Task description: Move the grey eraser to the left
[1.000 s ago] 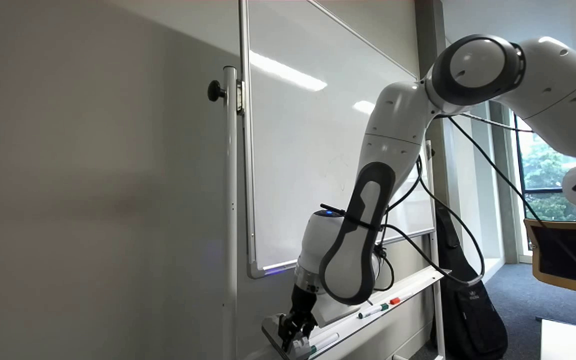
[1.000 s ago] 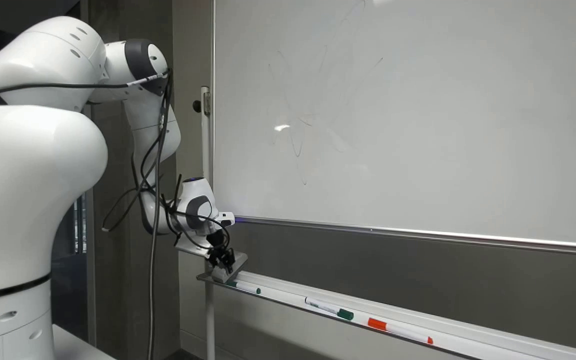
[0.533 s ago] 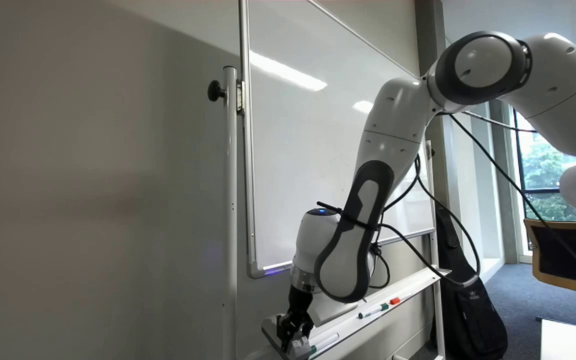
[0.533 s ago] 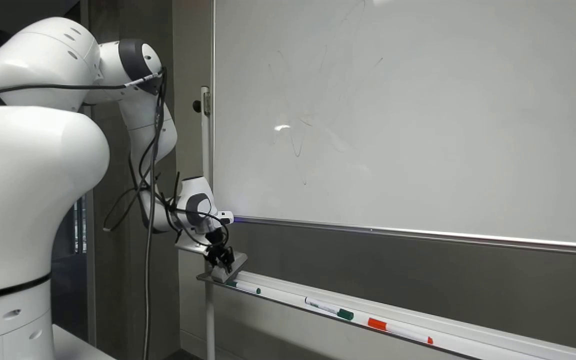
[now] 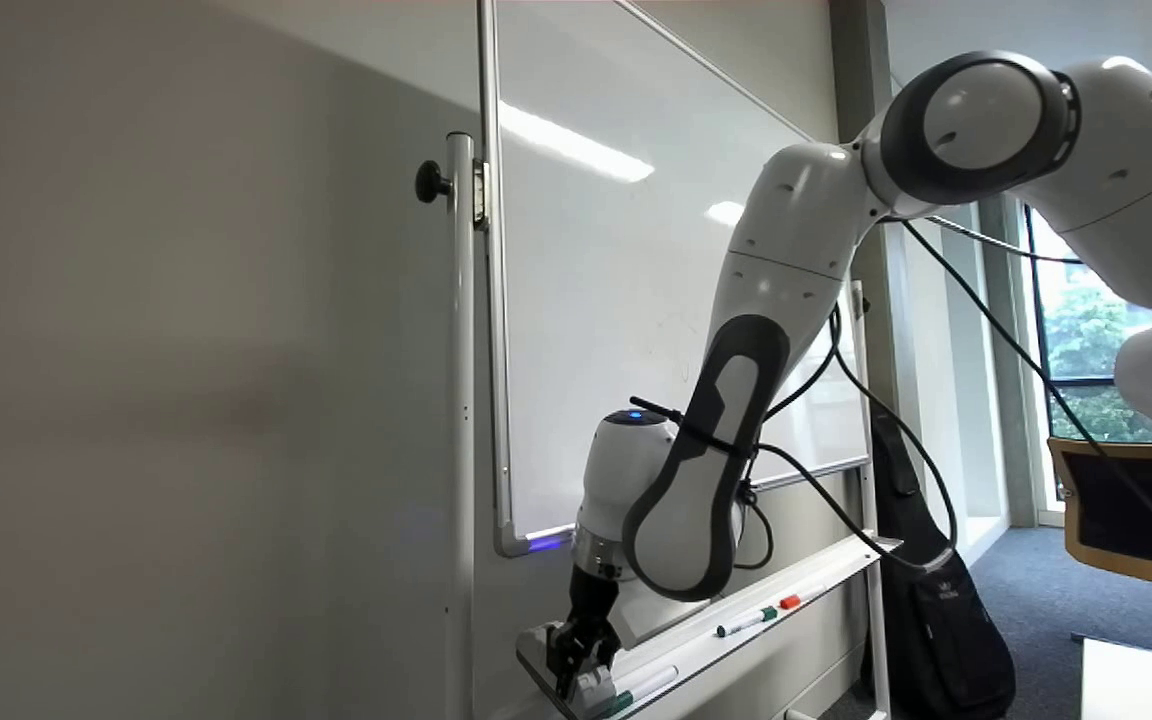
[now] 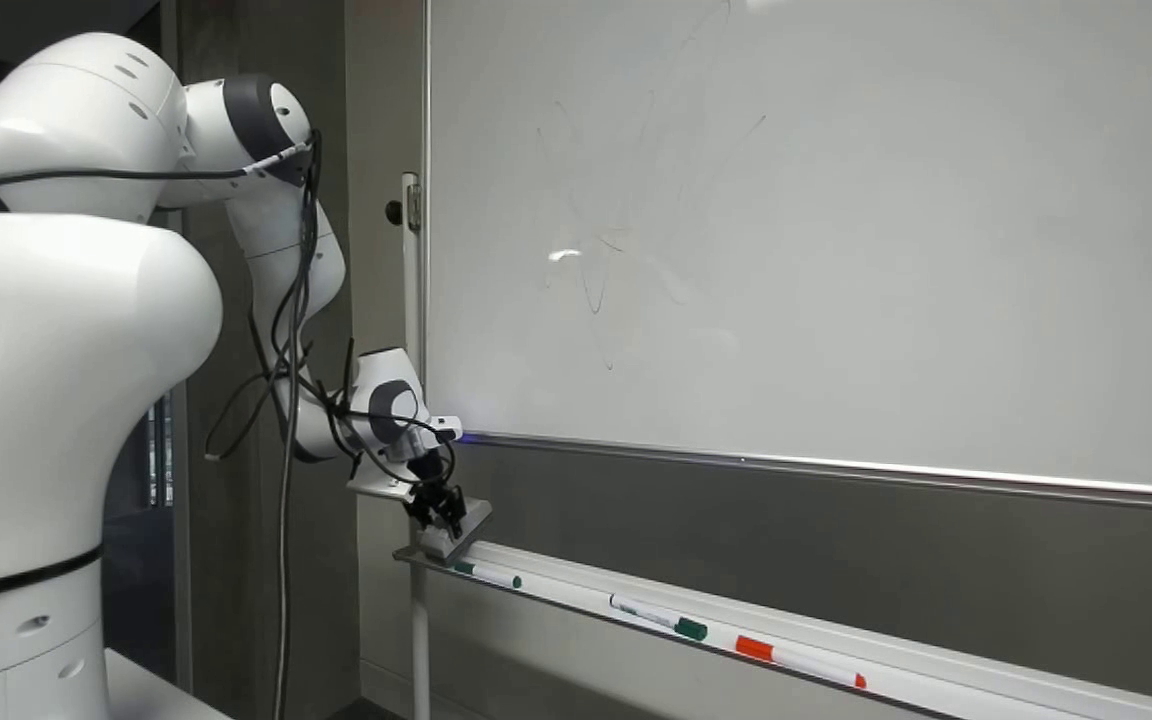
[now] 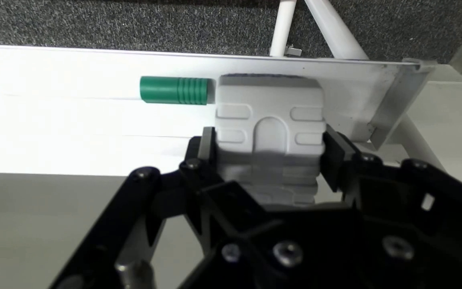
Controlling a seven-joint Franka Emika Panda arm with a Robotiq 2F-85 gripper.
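Observation:
The grey eraser (image 7: pixel 270 120) is a light-grey block with moulded ridges, seen between my fingers in the wrist view. My gripper (image 7: pixel 269 146) has a finger against each long side of it and is shut on it. In both exterior views the eraser (image 5: pixel 534 650) (image 6: pixel 476 516) lies crosswise and tilted at the end of the whiteboard tray, with my gripper (image 5: pixel 581 658) (image 6: pixel 439 512) over its middle. The gripper hides part of its top. I cannot tell if its lower end still touches the tray.
The white tray (image 6: pixel 576 590) runs below the whiteboard (image 6: pixel 836 250). A green-capped marker (image 7: pixel 173 90) lies right beside the eraser. Another green-capped marker (image 6: pixel 658 616) and a red-capped marker (image 6: pixel 801 662) lie farther along. The tray's end bracket (image 7: pixel 399 104) is near the eraser.
My gripper and the eraser have shifted slightly left and up in both exterior views. More of the nearest marker's green cap shows. The arm's elbow has risen a little. The markers have not moved.

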